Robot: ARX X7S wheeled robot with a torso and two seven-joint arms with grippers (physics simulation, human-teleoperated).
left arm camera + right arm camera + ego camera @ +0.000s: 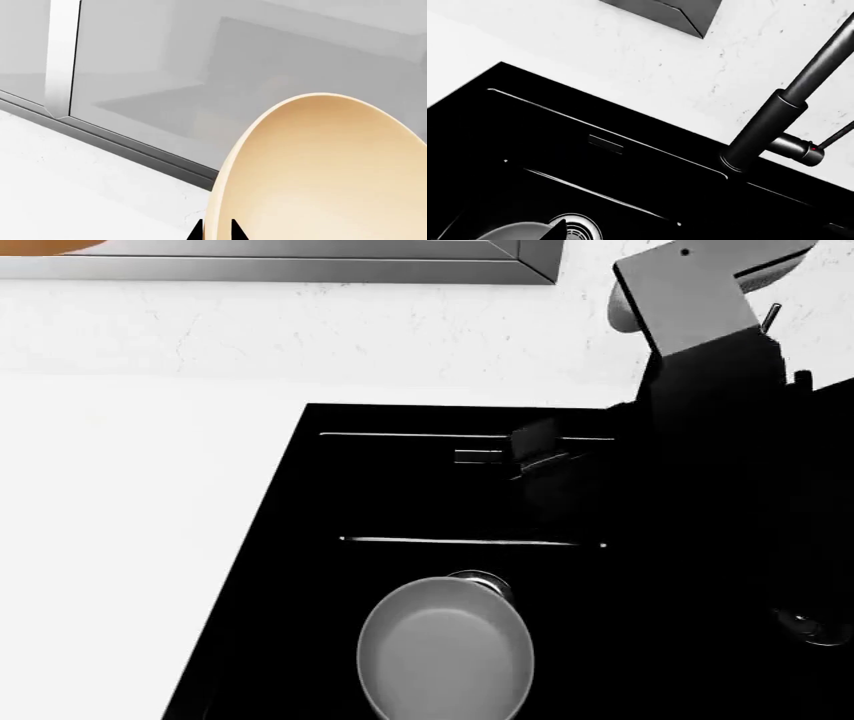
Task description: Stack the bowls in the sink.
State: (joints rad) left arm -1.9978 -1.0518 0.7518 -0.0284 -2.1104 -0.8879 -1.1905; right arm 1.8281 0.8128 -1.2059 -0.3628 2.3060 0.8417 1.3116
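Observation:
My left gripper (pixel 217 234) is shut on the rim of the pale tan bowl (pixel 327 175), one fingertip on each side of the rim. It holds the bowl up in front of a glass pane, mostly outside the head view. The grey bowl (pixel 447 650) lies upright in the near left basin of the black sink (pixel 287 500), beside a round metal drain (pixel 489 584). In the right wrist view the grey bowl (pixel 510 233) and the drain (pixel 579 227) lie below my right gripper (pixel 640 235). That gripper is open and empty; one dark fingertip (pixel 558 231) shows, the other is lost against the black.
The dark faucet (pixel 774 120) rises from the sink's back rim. My right arm (pixel 694 310) reaches over the right side of the sink. White counter (pixel 120 520) lies to the left. A metal window frame (pixel 400 268) runs along the back wall.

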